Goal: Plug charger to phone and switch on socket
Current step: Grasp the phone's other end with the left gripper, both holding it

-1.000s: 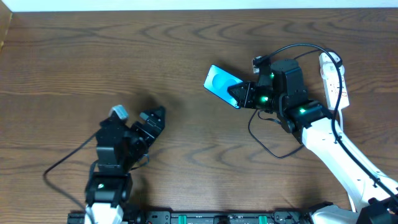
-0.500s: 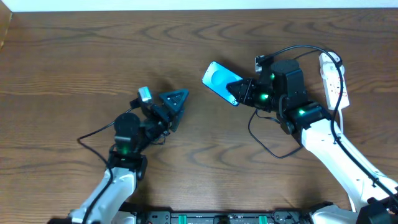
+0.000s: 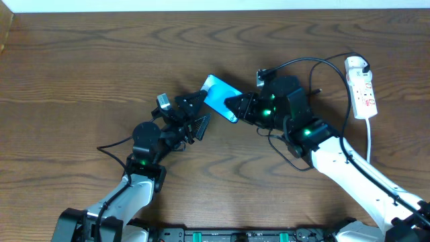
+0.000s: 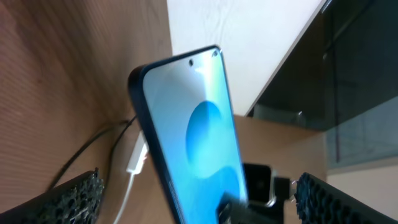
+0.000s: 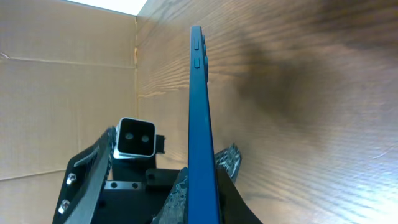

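My right gripper [image 3: 235, 107] is shut on the phone [image 3: 218, 95], a slim handset with a cyan-blue screen, and holds it tilted above the table's middle. In the right wrist view the phone [image 5: 199, 112] stands edge-on between my fingers [image 5: 180, 193]. My left gripper [image 3: 195, 115] is open at the phone's left end. In the left wrist view the phone [image 4: 193, 130] stands between its spread fingers [image 4: 71, 199]. The white socket strip [image 3: 361, 91] lies at the far right. The charger's black cable [image 3: 290, 163] loops on the table under the right arm. Its plug tip is not visible.
The thick white cord [image 3: 371, 138] runs down from the strip at the right. A white adapter [image 3: 355, 65] sits at the strip's top end. A black cable [image 3: 312, 60] arcs from the right wrist back along the right arm.
My left arm has swung up and right from the lower left until its open gripper reaches the phone. My right gripper has carried the phone leftward towards the middle.
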